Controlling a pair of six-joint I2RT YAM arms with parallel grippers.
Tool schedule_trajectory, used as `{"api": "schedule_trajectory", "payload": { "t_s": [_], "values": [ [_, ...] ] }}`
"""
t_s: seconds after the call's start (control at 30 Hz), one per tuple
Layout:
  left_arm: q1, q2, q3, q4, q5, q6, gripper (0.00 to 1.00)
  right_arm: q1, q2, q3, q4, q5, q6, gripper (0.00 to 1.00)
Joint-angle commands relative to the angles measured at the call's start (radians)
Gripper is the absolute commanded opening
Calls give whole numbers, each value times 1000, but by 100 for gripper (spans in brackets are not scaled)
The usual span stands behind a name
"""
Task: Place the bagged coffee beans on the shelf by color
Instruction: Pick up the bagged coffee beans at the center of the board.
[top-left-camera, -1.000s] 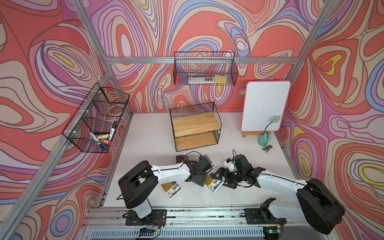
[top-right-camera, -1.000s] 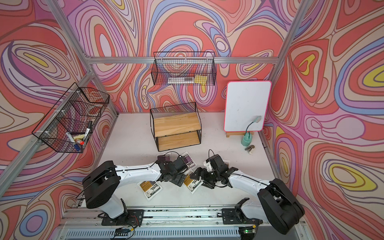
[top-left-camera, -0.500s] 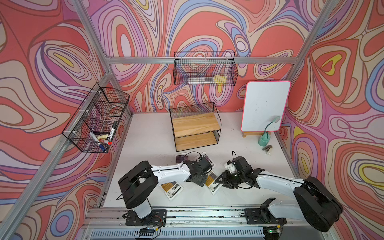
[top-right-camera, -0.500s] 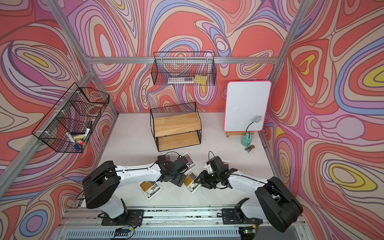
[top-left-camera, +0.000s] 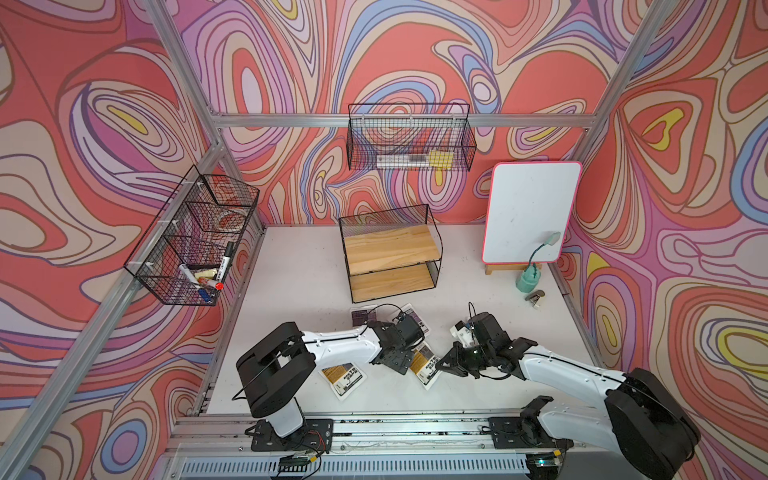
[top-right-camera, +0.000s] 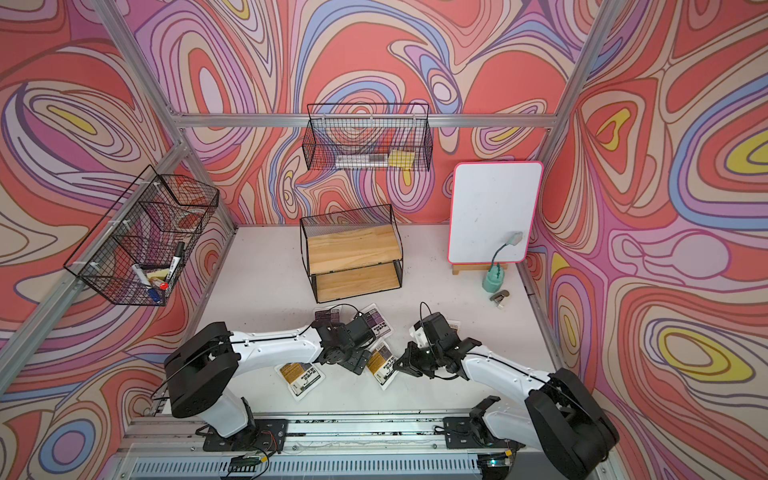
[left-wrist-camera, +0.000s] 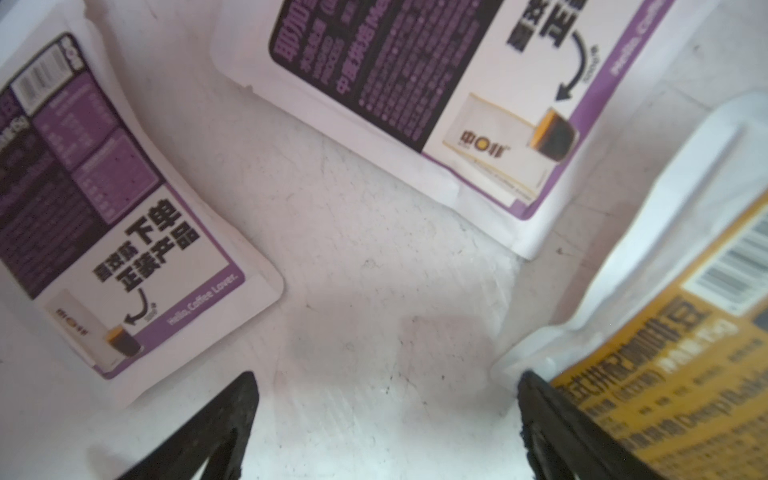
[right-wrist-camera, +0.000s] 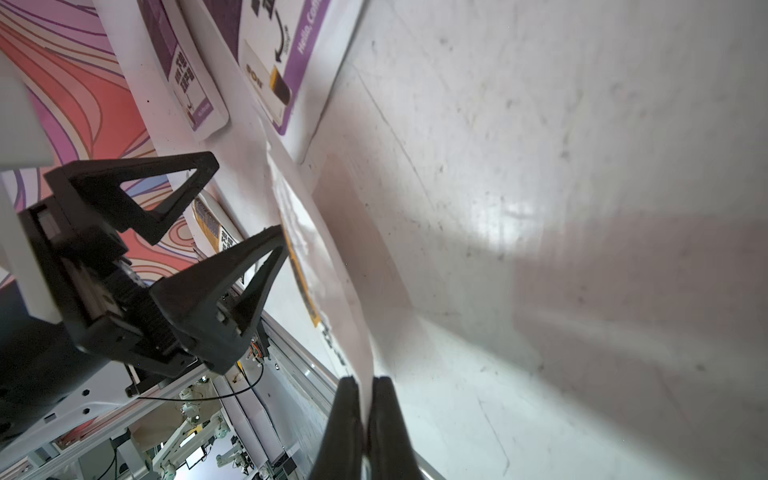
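An orange coffee bean pouch (top-left-camera: 424, 363) (top-right-camera: 382, 365) lies at the table's front, between my two grippers. My right gripper (top-left-camera: 441, 363) (right-wrist-camera: 365, 388) is shut on this pouch's white edge (right-wrist-camera: 307, 249), and the pouch stands tilted. My left gripper (top-left-camera: 397, 362) (left-wrist-camera: 386, 395) is open over bare table, one finger (left-wrist-camera: 540, 415) at the same pouch's (left-wrist-camera: 665, 353) other edge. Two purple pouches (top-left-camera: 361, 316) (top-left-camera: 417, 321) lie just behind it, also in the left wrist view (left-wrist-camera: 104, 208) (left-wrist-camera: 436, 83). Another orange pouch (top-left-camera: 343, 376) lies at the front left. The shelf (top-left-camera: 390, 249) (top-right-camera: 353, 249) stands bare behind.
A whiteboard (top-left-camera: 528, 212) on a wooden stand, a green holder (top-left-camera: 530, 280) and a small metal clip (top-left-camera: 536, 298) are at the back right. Wire baskets hang on the back wall (top-left-camera: 409, 143) and the left wall (top-left-camera: 195, 241). A metal rail (top-left-camera: 374, 419) bounds the front.
My right gripper went from open to shut on the orange pouch's edge, and that pouch now stands tilted. The left arm has stayed where it was.
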Motion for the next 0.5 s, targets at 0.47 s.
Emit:
{"api": "schedule_trajectory", "payload": {
  "t_s": [0.47],
  "values": [
    [-4, -317, 226, -296, -246, -19, 99, 4, -130, 265, -259, -75, -54, 0]
  ]
}}
